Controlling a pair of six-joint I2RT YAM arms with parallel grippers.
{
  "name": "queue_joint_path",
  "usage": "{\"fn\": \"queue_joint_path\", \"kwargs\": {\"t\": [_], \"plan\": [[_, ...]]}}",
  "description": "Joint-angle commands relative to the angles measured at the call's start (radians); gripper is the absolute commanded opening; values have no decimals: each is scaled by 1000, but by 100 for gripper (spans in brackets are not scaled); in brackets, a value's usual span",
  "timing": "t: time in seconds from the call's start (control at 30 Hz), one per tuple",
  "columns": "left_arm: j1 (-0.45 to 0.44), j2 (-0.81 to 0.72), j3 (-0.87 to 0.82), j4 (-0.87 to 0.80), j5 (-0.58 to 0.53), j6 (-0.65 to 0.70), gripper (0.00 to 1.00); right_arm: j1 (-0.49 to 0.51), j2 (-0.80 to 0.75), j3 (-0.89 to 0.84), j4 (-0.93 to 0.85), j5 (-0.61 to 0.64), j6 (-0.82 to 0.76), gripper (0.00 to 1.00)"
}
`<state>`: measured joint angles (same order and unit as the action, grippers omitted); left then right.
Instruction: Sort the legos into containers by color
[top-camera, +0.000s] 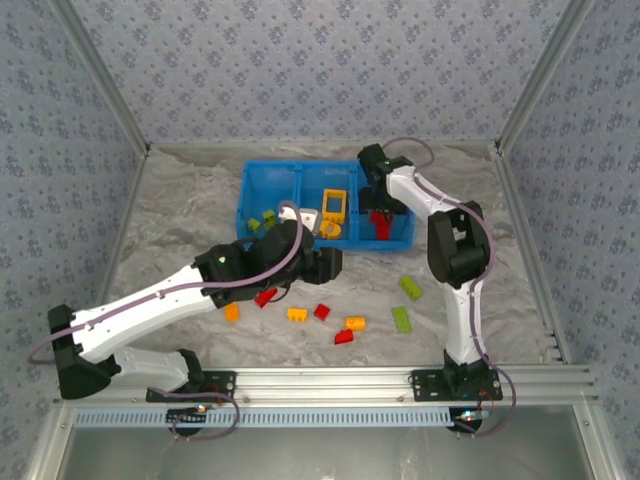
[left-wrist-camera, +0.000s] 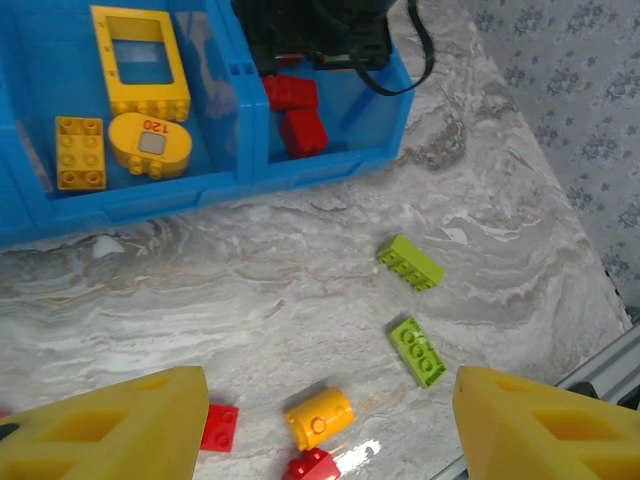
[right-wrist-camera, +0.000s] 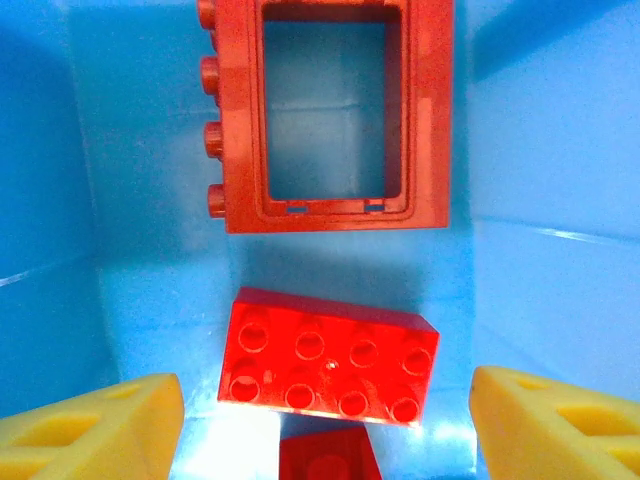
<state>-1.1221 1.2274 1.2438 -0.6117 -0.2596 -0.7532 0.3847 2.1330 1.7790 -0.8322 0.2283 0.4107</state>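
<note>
Legos (top-camera: 298, 314) in red, yellow and lime green are lying loose on the table (top-camera: 180, 230) in front of the blue bin (top-camera: 270, 168), while a red frame (right-wrist-camera: 330, 110) and a red eight-stud brick (right-wrist-camera: 328, 368) are resting in the bin's right compartment. The right gripper (right-wrist-camera: 320, 410) is hovering inside that compartment, jaws apart and gripping nothing. The left gripper (left-wrist-camera: 330, 400) is hanging just in front of the bin above the loose bricks, jaws partly open and empty.

Left arm (top-camera: 160, 300) bent at elbow and held high, left gripper (left-wrist-camera: 330, 405) with jaws parted, empty; right arm (top-camera: 455, 250) bent sharply at elbow, right gripper (right-wrist-camera: 325, 410) facing down, jaws apart, empty
</note>
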Motion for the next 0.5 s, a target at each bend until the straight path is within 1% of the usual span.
{"fn": "queue_joint_path", "kwargs": {"t": [0.0,0.13,0.23,0.3,0.37,0.43,0.47], "plan": [[-7,-65,-21,-96,-79,-33,66,36,-142,55,-24,58,17,74],[7,-123,-42,-215,-144,-93,66,94,-304,8,6,149,6,69],[54,-183,-92,-339,-165,-170,66,175,-456,-103,78,187,-24,66],[117,-226,-154,-416,-141,-208,66,257,-576,-228,183,152,-67,66],[210,-269,-240,-481,-78,-229,66,359,-695,-379,318,65,-107,66],[286,-322,-336,-492,-19,-232,68,468,-788,-520,436,-46,-137,68],[331,-350,-388,-481,22,-220,69,536,-829,-592,495,-80,-141,69]]}}
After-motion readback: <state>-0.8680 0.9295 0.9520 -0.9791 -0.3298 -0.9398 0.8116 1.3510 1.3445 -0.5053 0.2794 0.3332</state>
